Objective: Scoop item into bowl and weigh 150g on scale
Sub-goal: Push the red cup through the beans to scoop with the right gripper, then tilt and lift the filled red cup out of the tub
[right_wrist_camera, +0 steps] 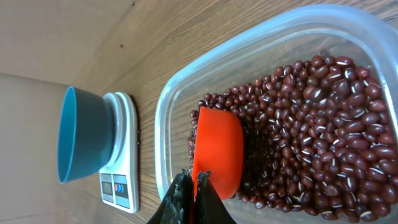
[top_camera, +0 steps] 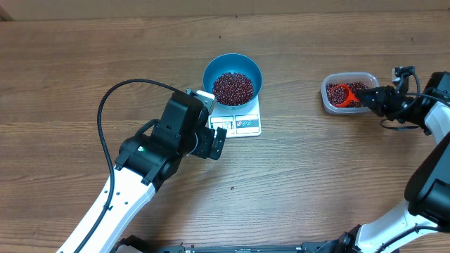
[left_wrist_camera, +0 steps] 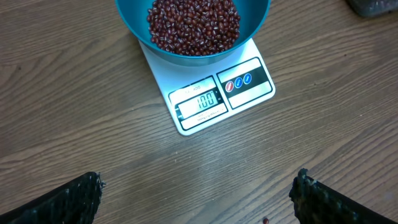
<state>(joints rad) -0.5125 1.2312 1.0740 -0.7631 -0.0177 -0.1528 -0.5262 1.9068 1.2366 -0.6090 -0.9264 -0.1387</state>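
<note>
Two black fingertips (left_wrist_camera: 74, 199) of the left gripper (left_wrist_camera: 198, 186) stand wide apart with nothing between them (only bare boards show in the gap). They hang over the brown wood-grain table (top_camera: 70, 70) just in front of the small white square kitchen scale (left_wrist_camera: 205, 99). The scale's grey display, on the front edge beside a label panel, reads 100. On the scale sits the round, deep, bright blue bowl (left_wrist_camera: 134, 25), wider than the platform and overhanging it. The bowl holds a loose heap of small dark red-brown beans (left_wrist_camera: 193, 25).

Well apart to the right, the right gripper (right_wrist_camera: 193, 186) is clamped tight on the thin handle of an orange plastic scoop (right_wrist_camera: 217, 149). The scoop's cup lies inside the clear rounded-rectangular plastic tub (right_wrist_camera: 168, 112), touching the bed of beans there (on the side nearer the scale).
</note>
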